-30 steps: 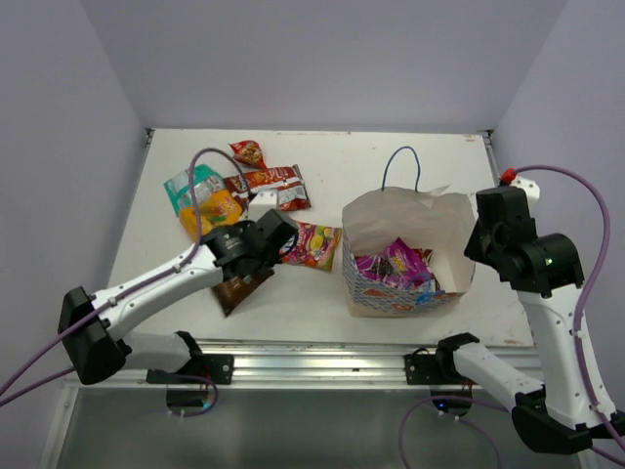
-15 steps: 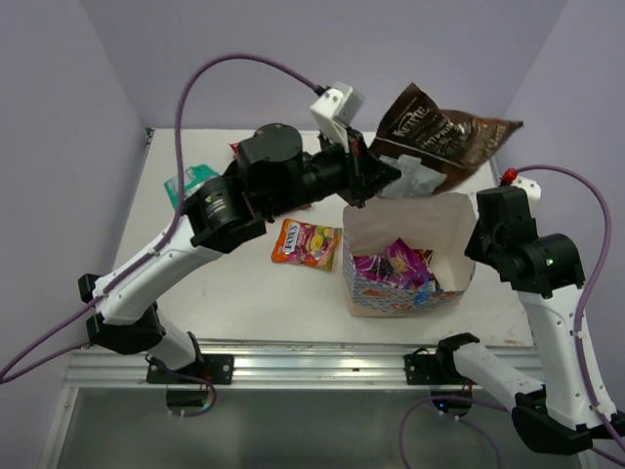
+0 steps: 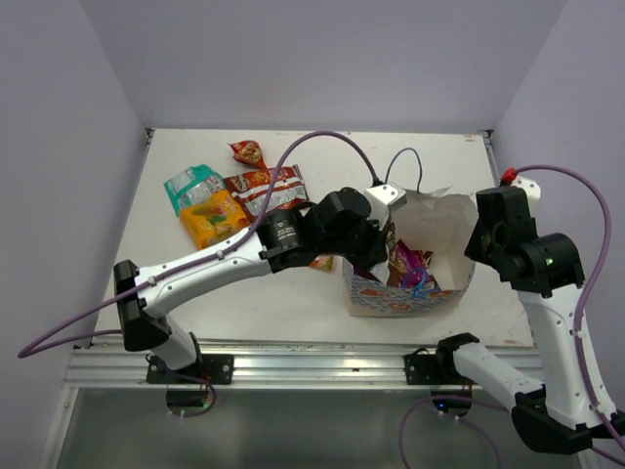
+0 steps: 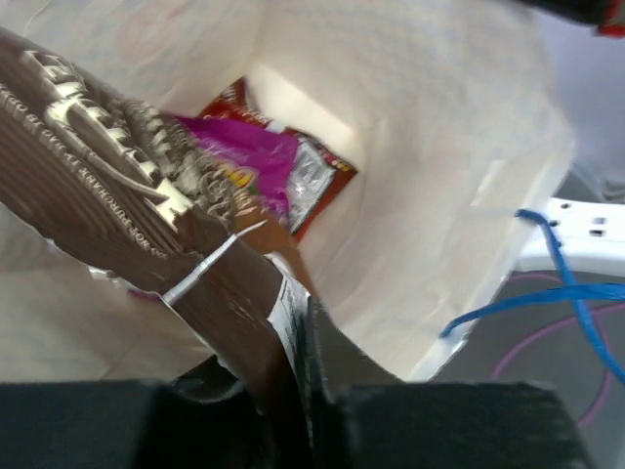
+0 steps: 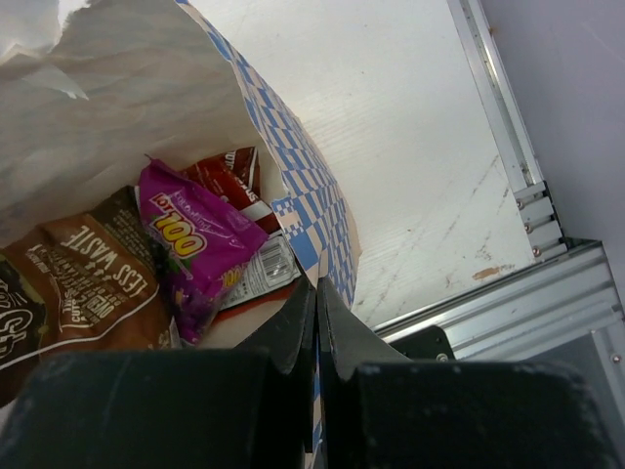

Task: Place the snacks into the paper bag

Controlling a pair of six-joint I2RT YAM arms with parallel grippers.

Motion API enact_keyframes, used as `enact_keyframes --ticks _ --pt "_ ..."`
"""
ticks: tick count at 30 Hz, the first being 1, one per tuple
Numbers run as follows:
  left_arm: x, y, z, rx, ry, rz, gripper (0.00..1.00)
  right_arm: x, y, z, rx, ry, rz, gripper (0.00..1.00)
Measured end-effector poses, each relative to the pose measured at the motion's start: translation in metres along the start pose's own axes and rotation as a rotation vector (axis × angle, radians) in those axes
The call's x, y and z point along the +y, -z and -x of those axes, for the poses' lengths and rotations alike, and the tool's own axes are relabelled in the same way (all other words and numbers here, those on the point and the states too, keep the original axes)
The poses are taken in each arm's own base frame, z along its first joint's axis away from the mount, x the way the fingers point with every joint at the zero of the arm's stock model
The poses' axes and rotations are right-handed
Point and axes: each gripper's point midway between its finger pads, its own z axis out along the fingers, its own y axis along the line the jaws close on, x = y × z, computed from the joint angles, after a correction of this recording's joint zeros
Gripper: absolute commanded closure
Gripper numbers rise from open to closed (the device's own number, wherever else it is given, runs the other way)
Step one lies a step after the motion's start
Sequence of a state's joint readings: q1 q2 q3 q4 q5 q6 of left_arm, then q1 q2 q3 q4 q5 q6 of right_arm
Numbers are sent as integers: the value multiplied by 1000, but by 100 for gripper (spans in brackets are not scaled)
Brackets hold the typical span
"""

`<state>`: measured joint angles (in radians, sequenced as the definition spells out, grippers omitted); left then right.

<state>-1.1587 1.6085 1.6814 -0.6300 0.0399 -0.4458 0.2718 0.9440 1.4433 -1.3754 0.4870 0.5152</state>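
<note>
Table: white, with loose packets on its left half and the bag on its right half.
Teal packet: lies flat at far left, the leftmost of the loose snacks.
Orange-yellow packet: flat, just near and right of the teal one, touching or overlapping it.
Small red packet: the farthest of the group, lying apart near the far edge.
Red-and-silver chip bags: flat, right of the teal and orange-yellow packets, beside the left arm's forearm.
Left gripper: reaches from the left over the bag's left rim and down into the opening; its fingers are pressed together, pinching a corner of the brown packet.
Brown packet: held inside the bag's mouth, tilted, its silver-lettered face showing; the right wrist view shows it low against the left inner wall.
Paper bag: stands open on the right half of the table, white inside, blue-and-red print outside.
Purple packet: lies in the bottom of the bag, right of the brown packet.
Red packet: on the bag's floor, partly under the purple one.
Blue cord handle: hangs outside the bag's rim.
Right gripper: at the bag's right side, fingers closed together with the printed wall's edge pinched between them.
</note>
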Motion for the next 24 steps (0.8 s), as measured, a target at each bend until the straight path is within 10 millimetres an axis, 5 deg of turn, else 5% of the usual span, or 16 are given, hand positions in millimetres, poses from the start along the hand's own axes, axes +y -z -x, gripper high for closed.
enact_keyframes --ticks 1,3,7,11,15,17,19,22,24 --pt "6 3 -2 0 -15 27 37 0 0 0 0 0 0 100" --pt "18 12 -5 -3 -33 81 1 0 0 0 0 0 0 100" --pt "42 43 9 -105 -45 217 0 0 -1 0 3 2 -1 100" --pt "82 102 42 -364 0 433 0 1 -1 0 5 3 -2 100" --pt "167 140 47 -480 114 677 0 1 -1 0 5 2 -2 100" --pt "229 124 36 -417 177 813 0 1 -1 0 5 2 -2 100" --pt "274 87 7 -280 206 880 0 1 -1 0 5 2 -2 100" --pt "316 5 -82 46 221 876 0 1 -1 0 5 2 -2 100" --pt "325 -23 -142 233 233 857 0 1 -1 0 5 2 -3 100"
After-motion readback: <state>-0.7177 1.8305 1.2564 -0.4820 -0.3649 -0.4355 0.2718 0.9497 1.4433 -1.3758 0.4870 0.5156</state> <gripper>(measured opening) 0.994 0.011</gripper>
